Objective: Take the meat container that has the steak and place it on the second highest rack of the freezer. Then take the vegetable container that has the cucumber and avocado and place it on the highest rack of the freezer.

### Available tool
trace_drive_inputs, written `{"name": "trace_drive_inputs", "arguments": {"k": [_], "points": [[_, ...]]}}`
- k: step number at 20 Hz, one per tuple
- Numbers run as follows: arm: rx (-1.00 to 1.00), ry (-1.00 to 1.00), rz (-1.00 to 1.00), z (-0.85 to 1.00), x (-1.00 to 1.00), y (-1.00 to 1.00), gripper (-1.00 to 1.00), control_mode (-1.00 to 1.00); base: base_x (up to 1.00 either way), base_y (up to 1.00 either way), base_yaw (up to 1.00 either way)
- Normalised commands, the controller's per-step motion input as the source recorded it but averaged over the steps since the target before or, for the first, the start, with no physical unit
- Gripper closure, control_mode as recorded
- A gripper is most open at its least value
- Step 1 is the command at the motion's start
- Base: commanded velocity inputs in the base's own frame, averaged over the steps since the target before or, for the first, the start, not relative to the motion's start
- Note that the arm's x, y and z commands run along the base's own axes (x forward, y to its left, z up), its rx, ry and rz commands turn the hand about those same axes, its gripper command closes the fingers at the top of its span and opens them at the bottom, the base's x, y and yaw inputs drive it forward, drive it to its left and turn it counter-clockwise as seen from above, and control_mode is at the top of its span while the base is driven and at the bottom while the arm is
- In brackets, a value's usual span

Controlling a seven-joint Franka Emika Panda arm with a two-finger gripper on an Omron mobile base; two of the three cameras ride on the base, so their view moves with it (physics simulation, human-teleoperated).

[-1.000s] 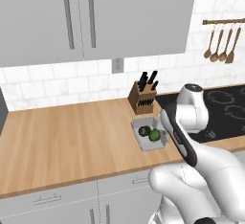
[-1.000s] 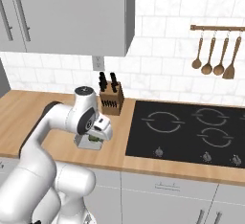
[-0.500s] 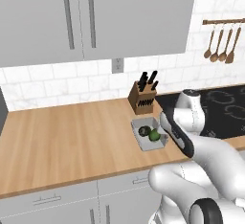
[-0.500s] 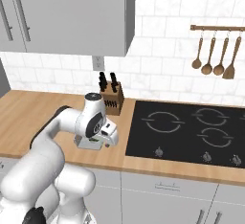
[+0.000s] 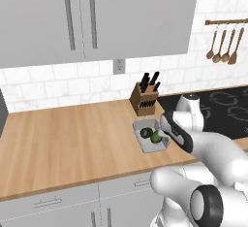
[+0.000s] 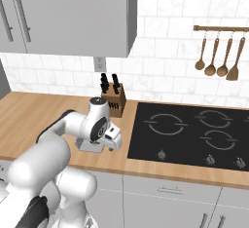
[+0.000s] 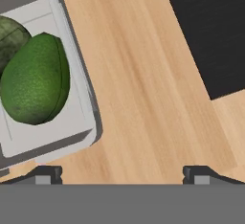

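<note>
On the wooden worktop [image 5: 72,138], just in front of the knife block [image 5: 145,98], sat the vegetable container [image 5: 151,135], a straight-walled grey tray. It held a bright green avocado [image 7: 36,78] and a darker green piece, the cucumber [image 7: 10,36], touching each other. In the left base view the tray lay between the knife block and the worktop's front edge, close to the black hob [image 6: 194,134].

The pincer [image 7: 122,174] hung low over the worktop beside the tray's near corner. Its two dark fingertips [image 7: 45,174] stood wide apart at the bottom of the hand view, one by the tray's outer wall, the other over bare wood. Nothing lay between them; no contact with the tray wall could be made out. In the right base view the hand [image 6: 109,138] covered most of the tray, so only a strip of its grey wall showed below the wrist.

Wooden utensils [image 6: 219,51] hung on a rail above the hob. Pale wall cupboards [image 5: 97,17] spanned the tiled wall overhead. A wall socket [image 5: 118,66] sat just under them.
</note>
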Motion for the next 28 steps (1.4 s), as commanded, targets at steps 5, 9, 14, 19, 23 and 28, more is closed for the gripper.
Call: {"name": "trace_drive_inputs", "arguments": {"k": [5, 9, 14, 19, 23, 28], "points": [[0.00, 0.01, -0.06, 0.00, 0.12, 0.05, -1.00, -1.00, 0.00, 0.00, 0.00], [0.00, 0.00, -0.03, -0.03, 0.11, 0.12, -1.00, -1.00, 0.00, 0.00, 0.00], [0.00, 0.01, -0.03, -0.24, 0.10, 0.00, -1.00, -1.00, 0.00, 0.00, 0.00], [0.00, 0.04, -0.04, -0.38, 0.12, -0.01, -1.00, -1.00, 0.00, 0.00, 0.00], [0.00, 0.05, -0.03, -0.30, 0.19, 0.00, -1.00, -1.00, 0.00, 0.00, 0.00], [0.00, 0.07, -0.03, -0.31, 0.11, -0.05, -1.00, -1.00, 0.00, 0.00, 0.00]]}}
